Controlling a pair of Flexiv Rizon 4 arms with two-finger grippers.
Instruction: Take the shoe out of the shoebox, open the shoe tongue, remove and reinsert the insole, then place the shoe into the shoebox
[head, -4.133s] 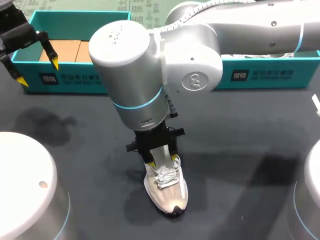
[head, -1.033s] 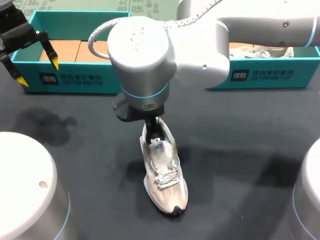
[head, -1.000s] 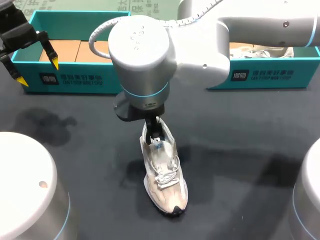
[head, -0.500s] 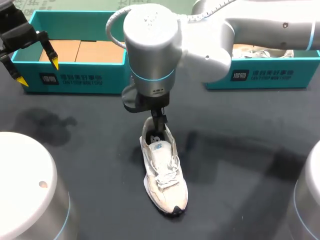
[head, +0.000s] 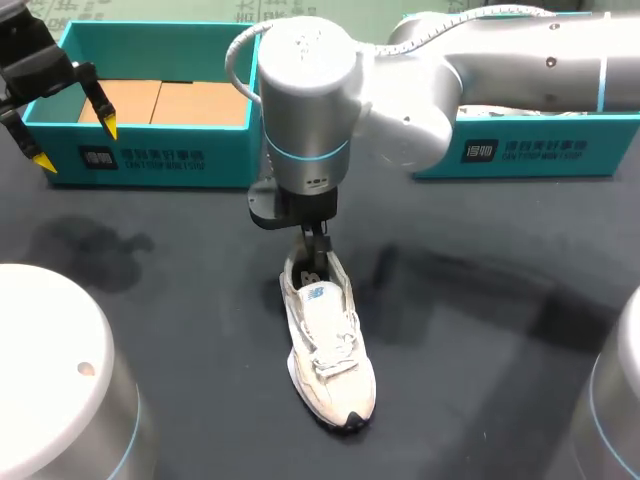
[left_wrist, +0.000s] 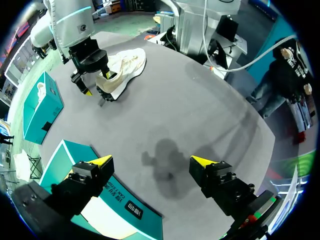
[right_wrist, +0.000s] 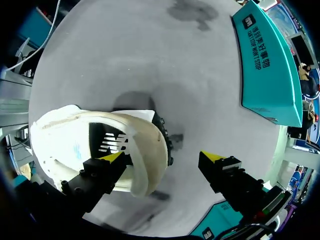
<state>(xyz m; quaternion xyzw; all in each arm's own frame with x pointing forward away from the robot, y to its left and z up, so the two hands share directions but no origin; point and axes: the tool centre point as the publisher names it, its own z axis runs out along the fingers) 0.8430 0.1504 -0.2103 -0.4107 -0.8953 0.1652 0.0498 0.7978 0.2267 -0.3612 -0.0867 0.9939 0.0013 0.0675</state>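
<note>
Right end effector (right_wrist: 162, 157) gapes, one finger seemingly inside the shoe (right_wrist: 62, 137).

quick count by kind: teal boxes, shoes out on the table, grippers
teal boxes: 2 (left box, right box)
white shoe on the table: 1
grippers: 2 (left gripper, right gripper)
total: 5
</note>
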